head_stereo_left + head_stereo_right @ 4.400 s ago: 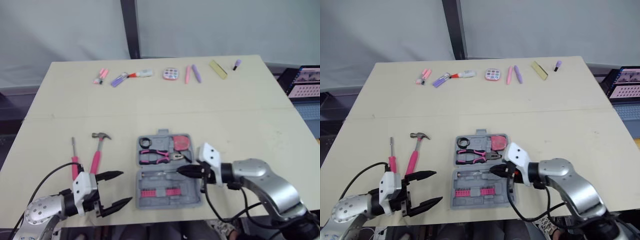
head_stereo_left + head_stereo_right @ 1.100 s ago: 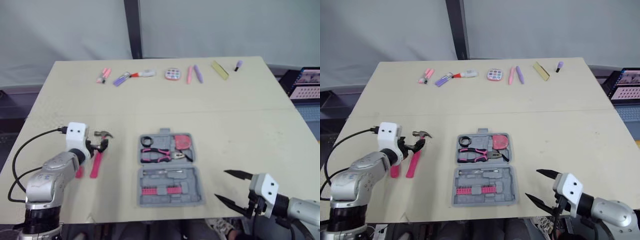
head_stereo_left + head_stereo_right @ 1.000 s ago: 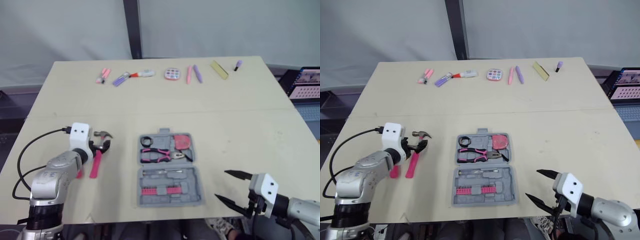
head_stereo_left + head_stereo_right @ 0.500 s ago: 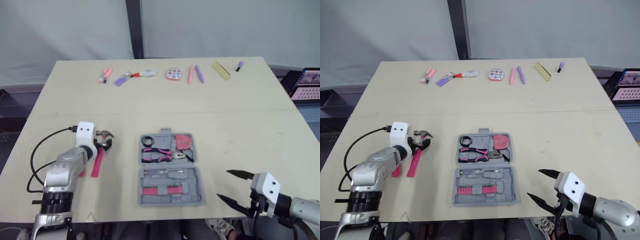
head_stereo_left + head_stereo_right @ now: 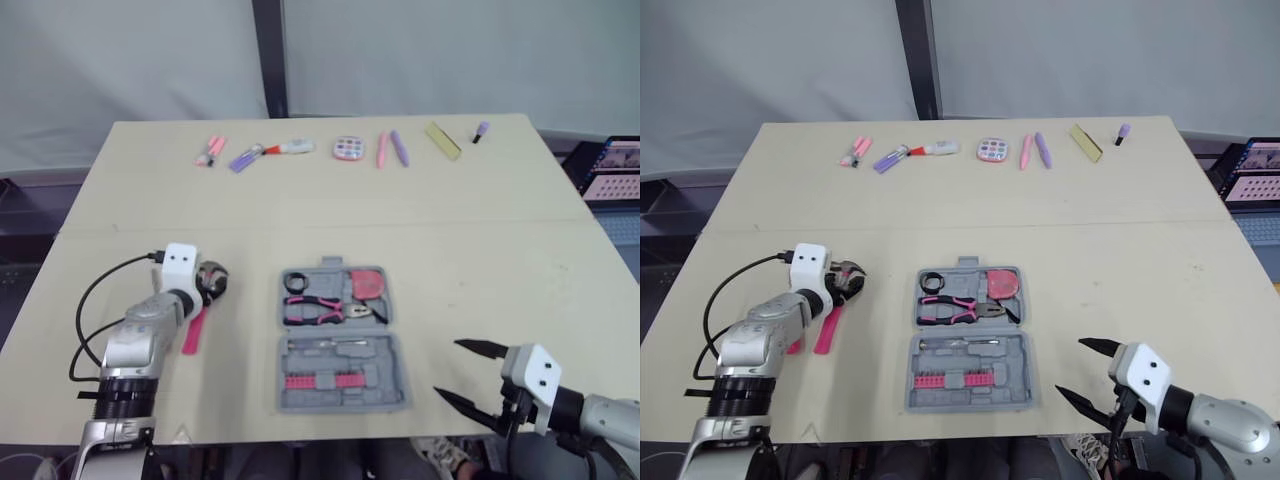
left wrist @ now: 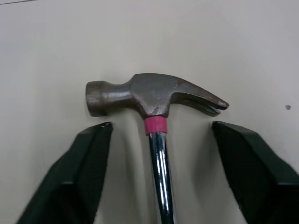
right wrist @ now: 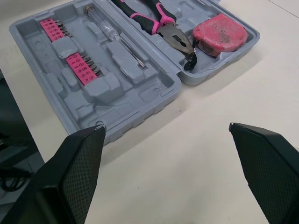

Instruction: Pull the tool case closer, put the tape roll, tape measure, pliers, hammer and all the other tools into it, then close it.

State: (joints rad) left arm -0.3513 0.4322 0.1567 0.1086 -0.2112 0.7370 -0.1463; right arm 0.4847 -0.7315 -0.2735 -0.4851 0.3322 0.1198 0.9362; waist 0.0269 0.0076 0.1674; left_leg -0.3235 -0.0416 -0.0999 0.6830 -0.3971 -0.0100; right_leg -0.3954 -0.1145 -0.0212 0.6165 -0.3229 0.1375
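The hammer (image 6: 149, 93), with a steel head and a pink handle (image 5: 194, 328), lies flat on the table left of the grey tool case (image 5: 378, 352). My left gripper (image 5: 212, 283) is over its head. The black fingers (image 6: 88, 154) stand either side of the neck with gaps, so it is open. The open case holds the black tape roll (image 5: 292, 283), the red tape measure (image 7: 219, 33), the pink pliers (image 7: 159, 18) and pink bit strips (image 7: 79, 65). A pink screwdriver (image 5: 792, 345) lies partly under my left arm. My right gripper (image 5: 448, 368) hovers open, right of the case near the table's front edge.
Along the far edge lie pink and purple markers (image 5: 238, 158), a round palette (image 5: 346, 148), two pens (image 5: 390, 148), a yellow strip (image 5: 441, 139) and a small purple cap (image 5: 481, 130). A screen (image 5: 612, 165) stands beyond the right edge. The case lid (image 7: 117, 88) lies nearest me.
My left gripper has moved forward along the hammer to its head, and its fingers have drawn closer together around the neck. The right gripper has moved right and opened.
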